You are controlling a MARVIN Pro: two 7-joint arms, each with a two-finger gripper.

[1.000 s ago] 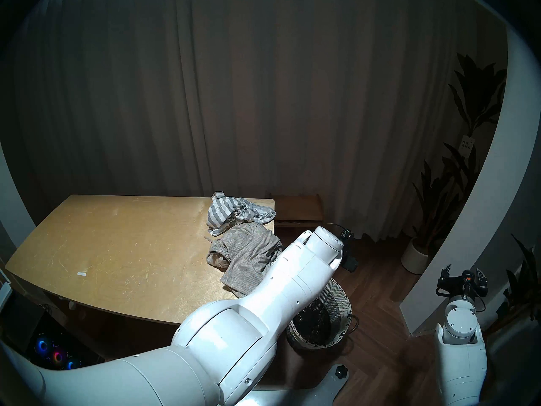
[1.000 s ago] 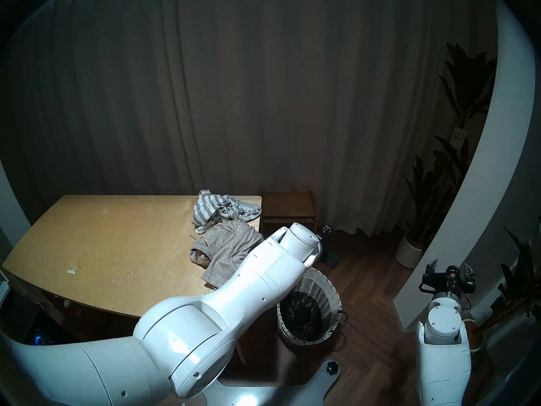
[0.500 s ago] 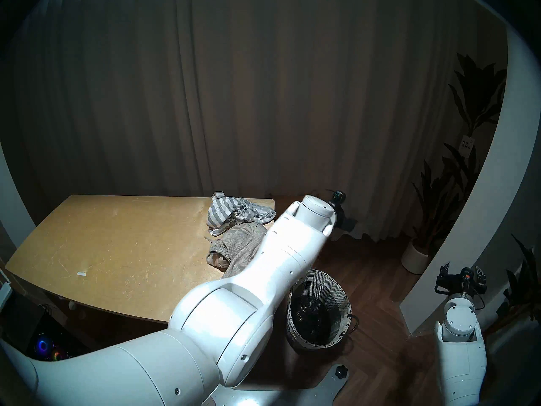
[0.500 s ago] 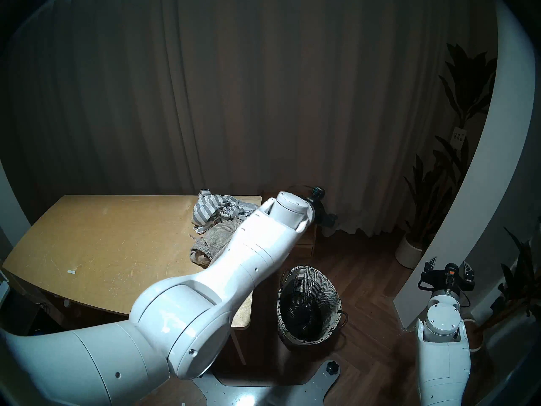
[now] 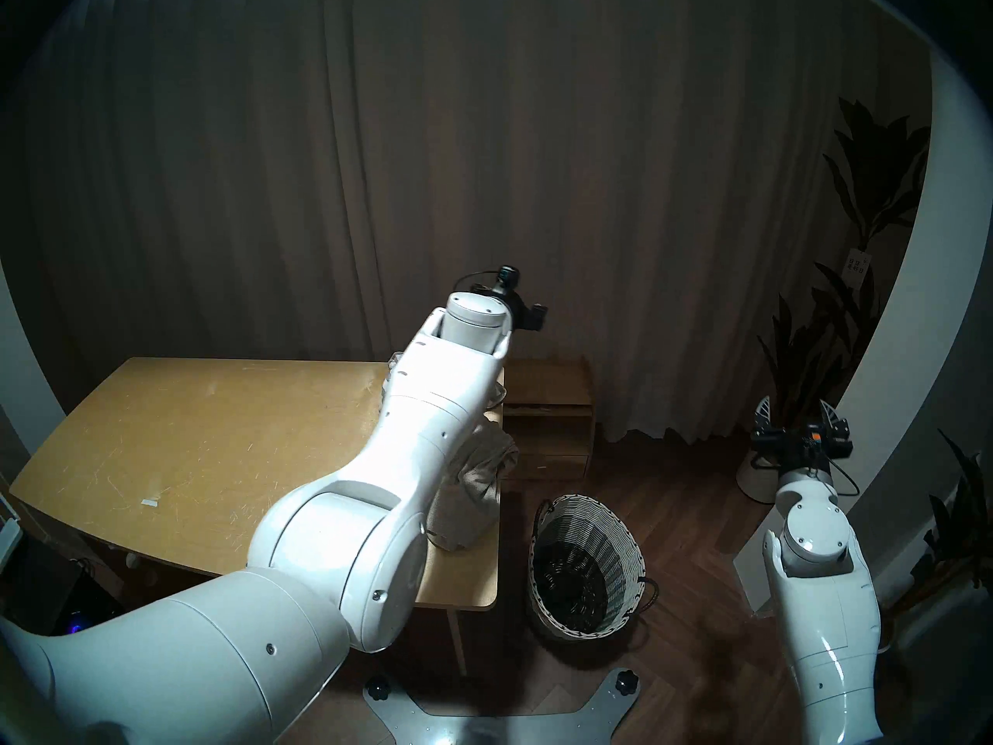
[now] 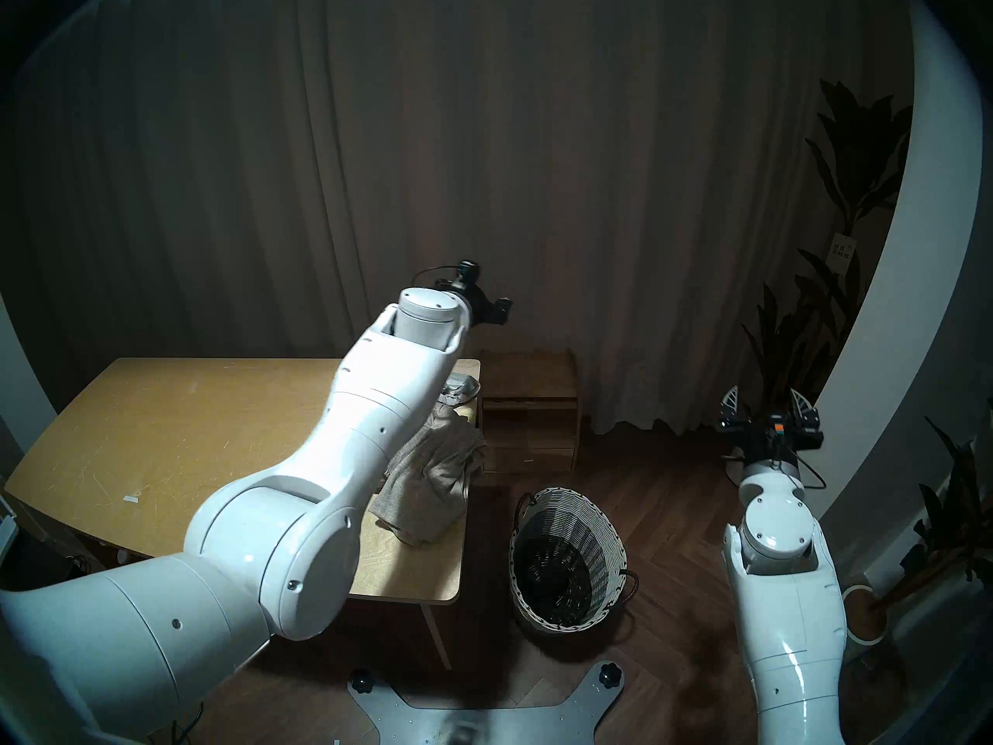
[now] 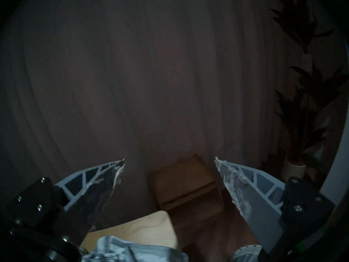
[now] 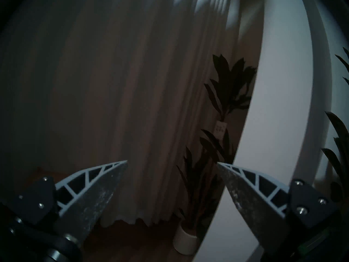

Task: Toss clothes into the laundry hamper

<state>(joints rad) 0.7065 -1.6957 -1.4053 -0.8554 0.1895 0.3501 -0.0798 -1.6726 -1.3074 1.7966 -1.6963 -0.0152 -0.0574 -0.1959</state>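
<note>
Right of the table, on the floor: hamper (image 5: 588, 566) stands upright, mouth open and dark inside, apart from the table's right edge with a strip of bare floor between.
Table (image 5: 215, 448): wide bare top on the left and middle; clothes sit only along the right edge.
Knit top (image 5: 473, 491): beige-grey, at the right edge of the table, partly hanging over it, half hidden by the left arm.
Striped cloth (image 7: 120, 250): at the far right corner of the table, just below the left gripper in the left wrist view.
Left gripper (image 7: 170, 161): fingers wide apart, nothing between them; raised above the far right corner, pointing toward the curtain (image 5: 483, 163).
Right gripper (image 5: 798, 413): fingers spread, holding nothing; up in open air by the white wall (image 5: 886, 405), well apart from the hamper.
Small shelf unit (image 5: 548, 416): beyond the table's right edge, against the curtain.
Plant pot (image 8: 184, 240): on the floor by the wall.
</note>
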